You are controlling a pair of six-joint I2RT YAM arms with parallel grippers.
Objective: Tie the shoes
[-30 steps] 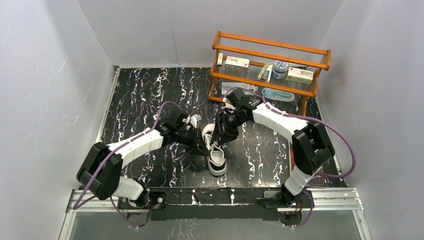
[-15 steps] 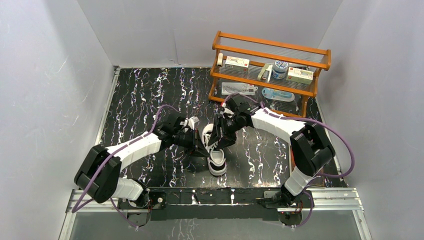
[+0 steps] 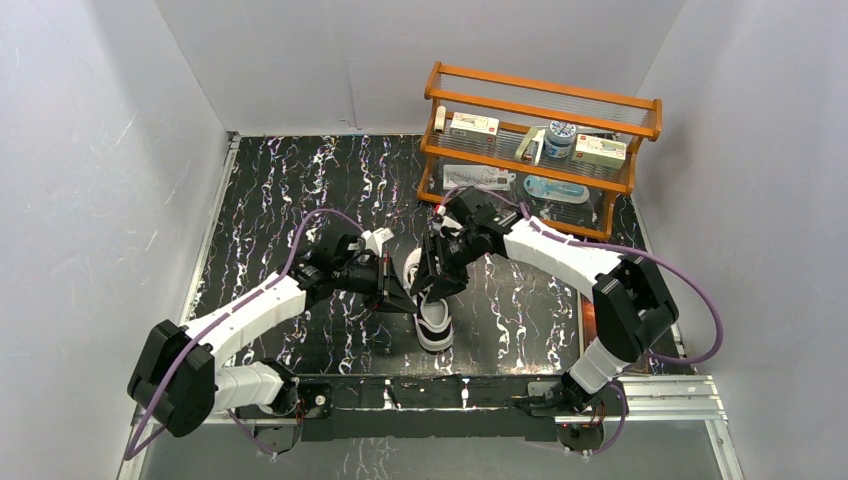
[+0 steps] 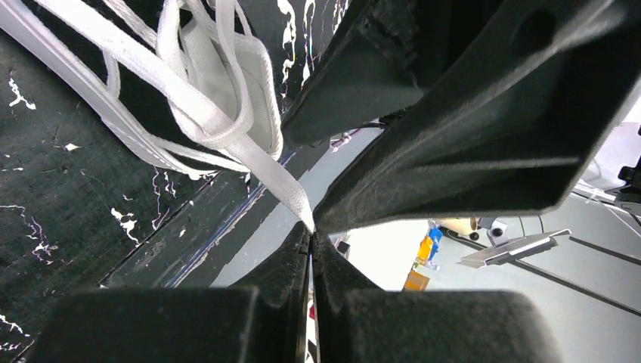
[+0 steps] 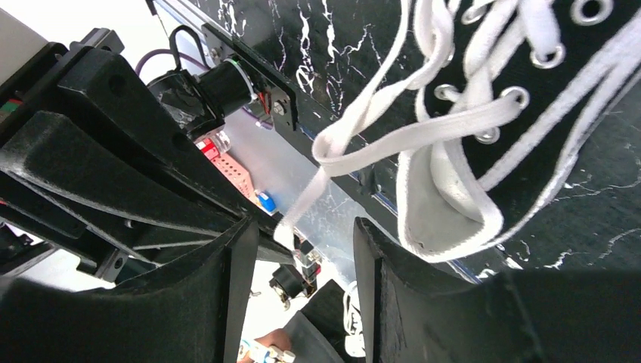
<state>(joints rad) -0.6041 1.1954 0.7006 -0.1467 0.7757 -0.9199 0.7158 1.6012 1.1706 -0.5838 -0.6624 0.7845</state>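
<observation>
The black canvas sneaker [image 3: 432, 312] with a white toe cap lies mid-table, toe toward the back. My left gripper [image 3: 402, 296] is at the shoe's left side. In the left wrist view it [image 4: 311, 229] is shut on one white lace [image 4: 281, 180], which runs taut up to the shoe's white lining [image 4: 253, 83]. My right gripper [image 3: 434, 278] hangs over the shoe's opening, next to the left one. In the right wrist view it [image 5: 301, 253] is open, and a lace [image 5: 321, 178] passes loosely between its fingers [image 5: 227, 280]. The eyelets and black upper [image 5: 544, 128] show beside it.
An orange wooden rack [image 3: 540, 128] with small boxes and a jar stands at the back right, just behind the right arm. White walls close in the black marbled table [image 3: 280, 200] on three sides. A metal rail [image 3: 440, 392] runs along the near edge.
The left arm has lifted its gripper a little, still at the shoe. The right gripper has shifted slightly left, closer over the shoe's opening.
</observation>
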